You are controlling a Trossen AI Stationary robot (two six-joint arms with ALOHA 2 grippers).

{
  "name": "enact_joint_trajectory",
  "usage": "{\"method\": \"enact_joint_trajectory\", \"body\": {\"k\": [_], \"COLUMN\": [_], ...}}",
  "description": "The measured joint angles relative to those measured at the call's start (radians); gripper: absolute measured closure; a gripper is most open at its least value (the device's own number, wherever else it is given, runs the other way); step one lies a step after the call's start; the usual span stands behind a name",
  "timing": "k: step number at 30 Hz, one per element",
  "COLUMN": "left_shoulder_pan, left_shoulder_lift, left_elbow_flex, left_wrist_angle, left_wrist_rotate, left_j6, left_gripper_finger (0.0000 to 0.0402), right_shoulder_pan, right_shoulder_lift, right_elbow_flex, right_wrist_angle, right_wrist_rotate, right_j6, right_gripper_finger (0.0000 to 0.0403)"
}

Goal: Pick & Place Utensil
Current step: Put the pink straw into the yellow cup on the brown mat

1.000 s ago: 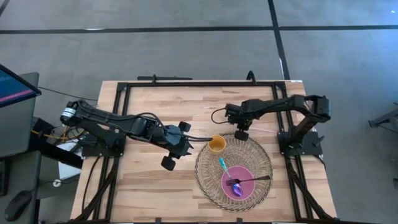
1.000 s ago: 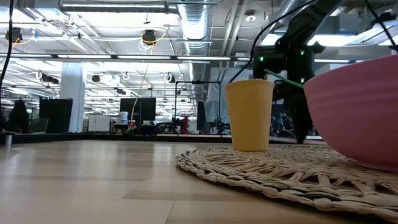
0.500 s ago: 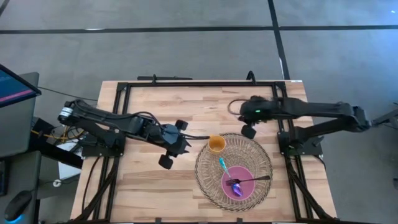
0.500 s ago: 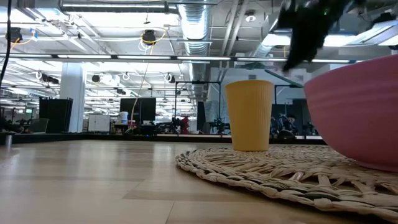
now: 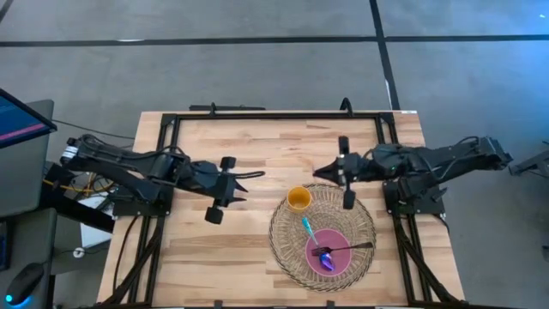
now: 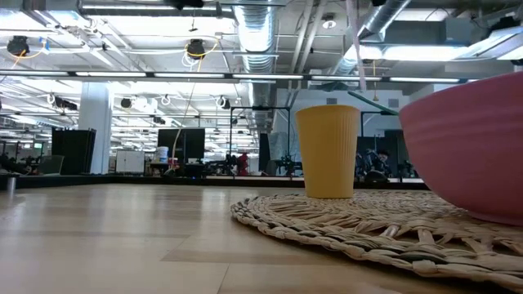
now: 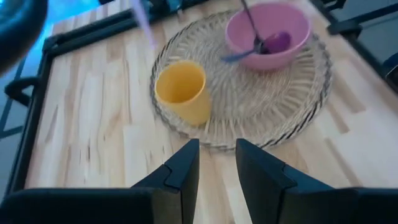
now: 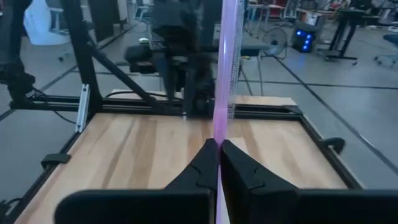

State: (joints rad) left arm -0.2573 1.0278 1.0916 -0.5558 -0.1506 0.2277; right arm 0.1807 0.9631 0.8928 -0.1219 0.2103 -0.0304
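My right gripper [image 5: 326, 172] hangs above the far rim of the woven mat [image 5: 360, 215]. It points toward the table's left edge, shut on a thin pink utensil [image 8: 222, 93], which also shows as a thin pink utensil [image 6: 358, 49] in the low view. A yellow cup [image 5: 298, 199] stands on the mat. A pink bowl [image 5: 339, 257] on the mat holds a purple spoon [image 5: 324, 256] and a dark-handled utensil [image 5: 353, 247]. A teal utensil [image 5: 305, 227] leans on the bowl's rim. My left gripper [image 5: 245, 178] hovers left of the cup, open, nothing between its fingers [image 7: 186, 162]. My right gripper pinches the pink utensil's thin shaft [image 8: 219, 134] between its two fingertips. The fingers come nearly level from the table's right side and lie across the shaft. The utensil stands roughly upright, lifted clear of the mat and table; which end is up I cannot tell.
A black metal frame [image 5: 257, 116] runs round the wooden table top. Bare wood lies left of the mat and along the far side. The mat, cup and bowl fill the near right part.
My right gripper has risen from the mat's far rim beside the cup and tipped from pointing down to nearly level, carrying the pink utensil up. My left gripper has drawn back toward the table's left edge, away from the cup, still open.
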Motion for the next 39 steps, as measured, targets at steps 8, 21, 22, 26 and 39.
{"method": "enact_joint_trajectory", "body": {"k": [8,21,22,26,39], "left_shoulder_pan": [0.007,0.007,0.007,0.007,0.007], "left_shoulder_lift": [-0.072,-0.066,-0.066,-0.066,-0.066], "left_elbow_flex": [-0.158,-0.188,-0.188,-0.188,-0.187], "left_wrist_angle": [0.03,0.047,0.049,0.05,0.065], "left_wrist_rotate": [-0.005,-0.005,-0.005,-0.005,-0.005], "left_j6": [-0.001,0.002,0.002,0.002,0.002], "left_gripper_finger": [0.0296,0.0296,0.0296,0.0296,0.0296], "right_shoulder_pan": [0.032,0.028,0.027,0.02,0.035], "right_shoulder_lift": [0.191,0.302,0.302,0.302,0.378], "right_elbow_flex": [0.0,-0.001,-0.001,-0.001,-0.002], "right_wrist_angle": [0.204,0.239,0.233,0.226,0.11], "right_wrist_rotate": [0.0,0.001,0.001,0.001,0.001], "right_j6": [-0.003,0.031,0.032,0.033,0.111], "right_gripper_finger": [0.0402,0.0401,0.04,0.0392,0.0338]}}
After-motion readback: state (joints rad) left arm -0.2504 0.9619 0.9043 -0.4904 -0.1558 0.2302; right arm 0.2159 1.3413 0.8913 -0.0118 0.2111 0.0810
